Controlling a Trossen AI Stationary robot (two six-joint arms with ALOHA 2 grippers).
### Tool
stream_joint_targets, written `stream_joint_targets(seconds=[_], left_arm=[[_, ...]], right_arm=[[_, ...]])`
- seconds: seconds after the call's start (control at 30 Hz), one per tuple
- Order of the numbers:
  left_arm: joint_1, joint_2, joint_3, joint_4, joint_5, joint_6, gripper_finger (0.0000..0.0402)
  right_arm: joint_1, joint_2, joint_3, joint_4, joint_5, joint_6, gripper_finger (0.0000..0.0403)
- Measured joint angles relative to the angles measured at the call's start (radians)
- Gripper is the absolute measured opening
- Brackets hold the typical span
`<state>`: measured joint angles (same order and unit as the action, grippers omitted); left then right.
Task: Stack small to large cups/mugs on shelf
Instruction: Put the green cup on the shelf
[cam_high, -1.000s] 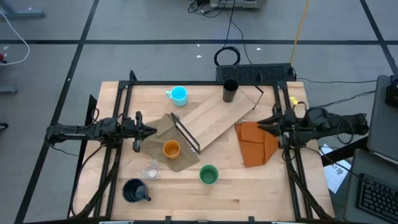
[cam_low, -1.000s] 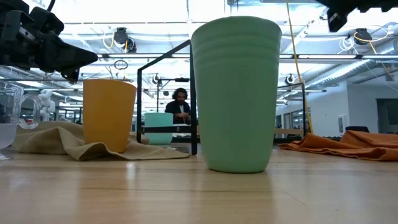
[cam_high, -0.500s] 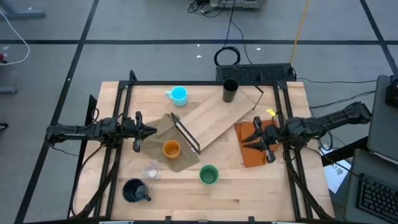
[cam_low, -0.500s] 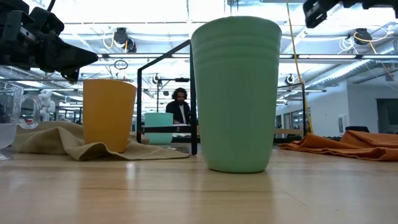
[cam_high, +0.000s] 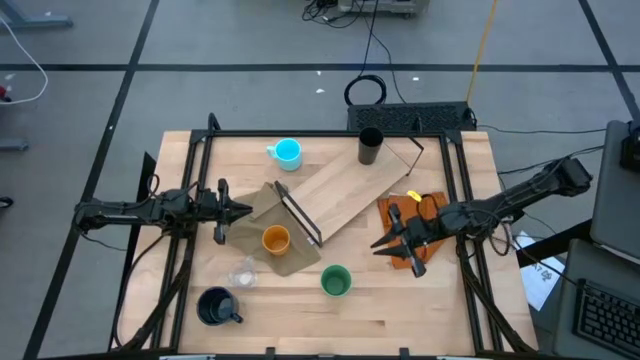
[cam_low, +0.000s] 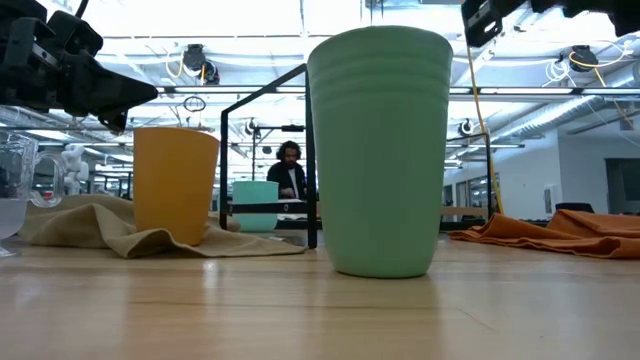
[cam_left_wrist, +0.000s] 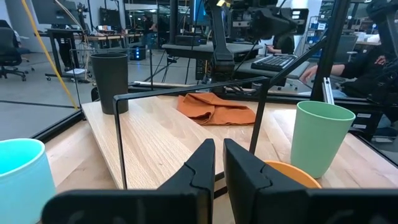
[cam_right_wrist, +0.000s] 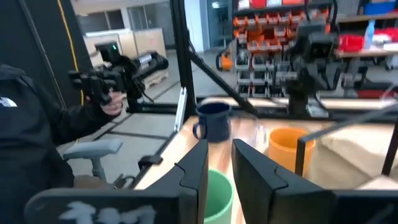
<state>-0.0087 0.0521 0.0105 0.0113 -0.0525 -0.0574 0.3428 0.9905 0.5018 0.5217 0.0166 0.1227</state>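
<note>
The plywood shelf (cam_high: 345, 195) lies slantwise mid-table, its black frame (cam_high: 300, 218) at the near-left end over an olive cloth (cam_high: 262, 205). The black tumbler (cam_high: 370, 146) stands by its far end and the cyan mug (cam_high: 287, 152) at far left. The orange cup (cam_high: 276, 240) stands on the cloth. On the table stand the green cup (cam_high: 335, 281), the clear cup (cam_high: 242, 273) and the navy mug (cam_high: 216, 306). My right gripper (cam_high: 378, 246) hovers slightly open above the orange cloth's left edge, right of the green cup (cam_right_wrist: 217, 190). My left gripper (cam_high: 245, 210) waits shut at the left.
An orange folded cloth (cam_high: 415, 230) lies at the right, under my right arm. A black metal rail frame (cam_high: 330, 133) borders the table. Bare wood shows along the near edge, right of the green cup. A person sits in the room beyond the table (cam_low: 290, 170).
My right gripper has swung out from the table's right edge toward the left and near edges, sinking a little, and now hangs over the orange cloth's left edge. It has stayed slightly open. The cups and the shelf have not moved.
</note>
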Motion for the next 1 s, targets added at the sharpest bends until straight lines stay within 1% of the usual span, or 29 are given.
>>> stream_joint_targets(seconds=[0.2, 0.43, 0.6, 0.77, 0.9, 1.0], left_arm=[[0.000, 0.000, 0.000, 0.000, 0.000, 0.002, 0.0035], [0.000, 0.000, 0.000, 0.000, 0.000, 0.002, 0.0035], [0.000, 0.000, 0.000, 0.000, 0.001, 0.002, 0.0035], [0.000, 0.000, 0.000, 0.000, 0.001, 0.001, 0.0035], [0.000, 0.000, 0.000, 0.000, 0.001, 0.001, 0.0035], [0.000, 0.000, 0.000, 0.000, 0.001, 0.000, 0.0035]], right_arm=[[0.000, 0.073, 0.000, 0.018, 0.000, 0.033, 0.0064], [0.000, 0.142, 0.000, 0.158, 0.000, 0.031, 0.0064], [0.000, 0.233, 0.000, 0.237, 0.000, 0.044, 0.0064], [0.000, 0.323, 0.000, 0.417, 0.001, -0.090, 0.0064], [0.000, 0.330, 0.000, 0.446, 0.004, -0.152, 0.0059], [0.000, 0.330, 0.000, 0.447, 0.005, -0.191, 0.0035]])
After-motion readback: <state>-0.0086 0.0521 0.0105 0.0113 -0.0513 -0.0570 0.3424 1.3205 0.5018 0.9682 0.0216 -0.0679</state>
